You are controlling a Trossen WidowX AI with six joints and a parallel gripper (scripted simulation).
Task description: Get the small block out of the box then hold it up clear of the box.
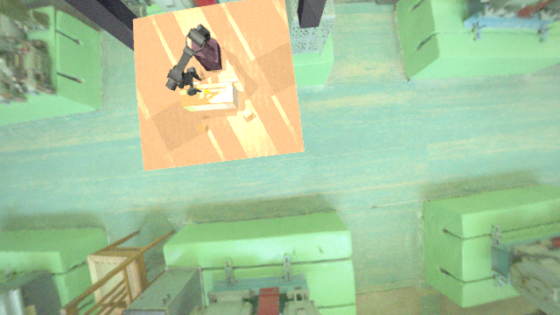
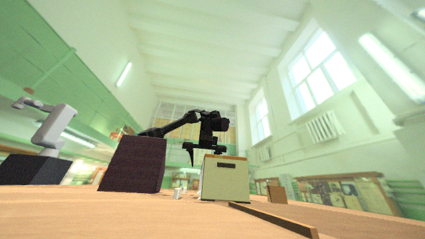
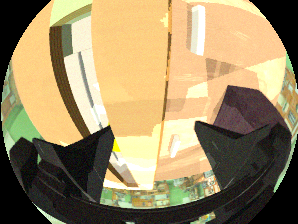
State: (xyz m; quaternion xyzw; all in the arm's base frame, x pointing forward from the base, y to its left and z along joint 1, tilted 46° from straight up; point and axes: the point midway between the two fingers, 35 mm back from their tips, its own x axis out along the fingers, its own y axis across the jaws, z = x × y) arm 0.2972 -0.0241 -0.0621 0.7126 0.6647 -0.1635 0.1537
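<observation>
Over pale green-sided box with orange-brown top edge [image 1: 206,101] [image 2: 226,182] [image 3: 80,39], with black two-fingered gripper [image 1: 197,85] [image 2: 206,160] [image 3: 156,127]: spread wide, gripping nothing. Inside box, seen partly, small yellow block [image 1: 206,92] [image 3: 116,145]. On end panel, dark rectangular slot [image 2: 226,164]. Along table, near box's lower edge, long brown wooden strip [image 2: 272,217]; between box and dark purple tapered pedestal [image 1: 212,54] [image 2: 133,162] [image 3: 241,111], small white upright piece [image 2: 177,193].

The black, jointed, rigid-linked robot arm [image 1: 187,53] [image 2: 176,126] is bent at the elbow. Its black two-fingered parallel-jaw gripper [image 1: 195,83] [image 2: 206,160] [image 3: 156,127] points downward, fingers spread wide, gripping nothing.
</observation>
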